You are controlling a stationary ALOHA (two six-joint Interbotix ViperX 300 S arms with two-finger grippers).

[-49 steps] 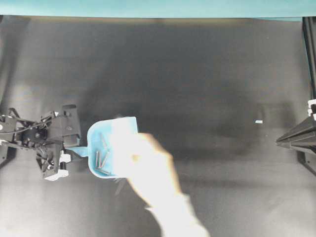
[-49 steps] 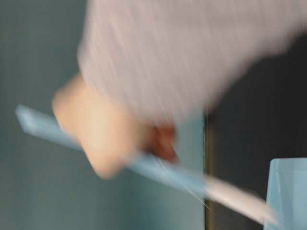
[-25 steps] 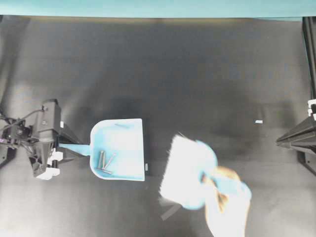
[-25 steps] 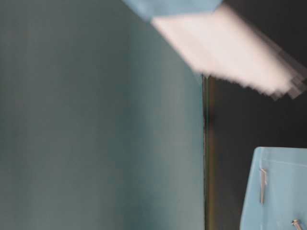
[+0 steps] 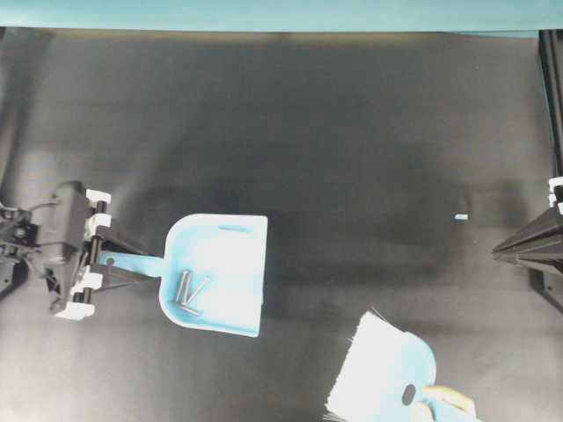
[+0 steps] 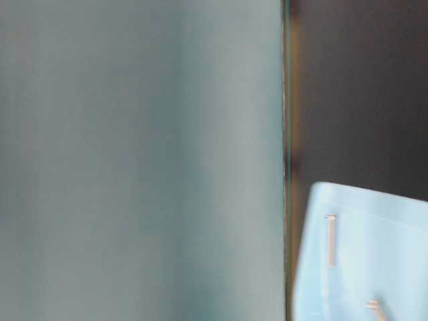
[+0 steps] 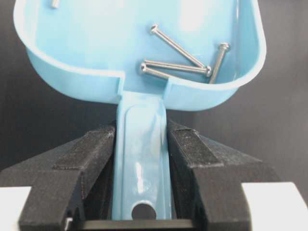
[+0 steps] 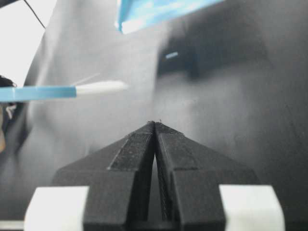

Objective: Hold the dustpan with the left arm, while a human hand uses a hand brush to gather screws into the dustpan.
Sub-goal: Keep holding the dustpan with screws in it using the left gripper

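The light-blue dustpan (image 5: 230, 264) lies left of centre, its straight front edge facing right. My left gripper (image 5: 130, 262) is shut on its pale handle (image 7: 142, 144), one black finger (image 7: 91, 154) pressed against each side. Several silver screws (image 7: 179, 57) lie near the pan's back wall, also seen from above as screws (image 5: 191, 293). The hand brush (image 5: 384, 369) is at the lower right, bristles pointing left, held by the human hand (image 5: 444, 406) at the bottom edge. My right gripper (image 8: 155, 123) is shut and empty at the right edge, far from the pan.
A tiny white chip (image 5: 461, 216) lies on the black table cloth towards the right. The right arm (image 5: 528, 244) stays at the right rim beside a black frame post (image 5: 552, 88). A teal wall (image 5: 264, 13) borders the far edge.
The hand and brush have left the dustpan and drawn away to the lower right. The pan has turned slightly with the screws inside. My left gripper has backed a little to the left.
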